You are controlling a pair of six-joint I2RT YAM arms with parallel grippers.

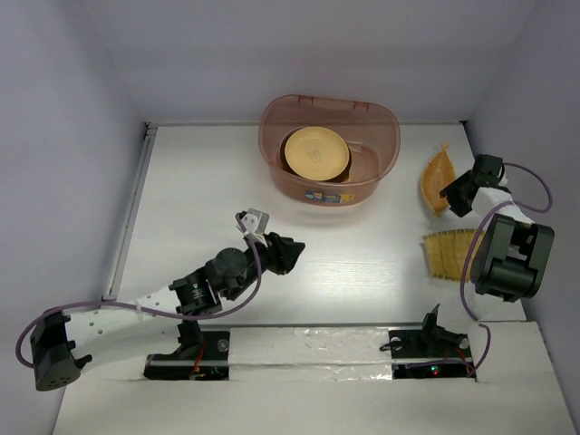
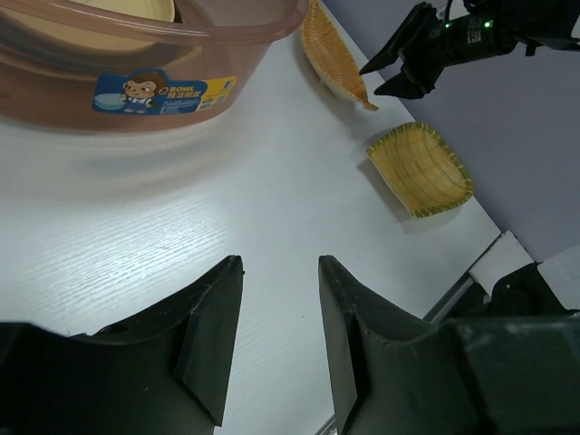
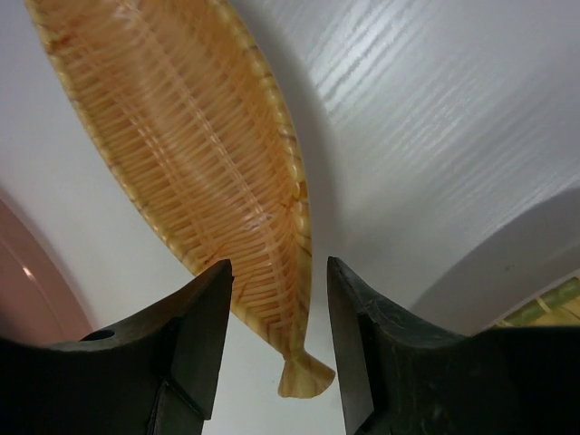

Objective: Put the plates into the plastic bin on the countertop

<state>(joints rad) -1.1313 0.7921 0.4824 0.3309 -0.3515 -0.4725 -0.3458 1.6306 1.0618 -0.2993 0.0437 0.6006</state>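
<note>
Orange leaf plate point(image 3: 190, 154), right end effector point(image 3: 278, 276) above (parted)

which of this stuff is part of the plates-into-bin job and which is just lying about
Job: plastic bin; round yellow plate inside it; leaf-shaped woven plate and rectangular woven plate on the countertop.
Not the job: purple cables; arm base mounts.
</note>
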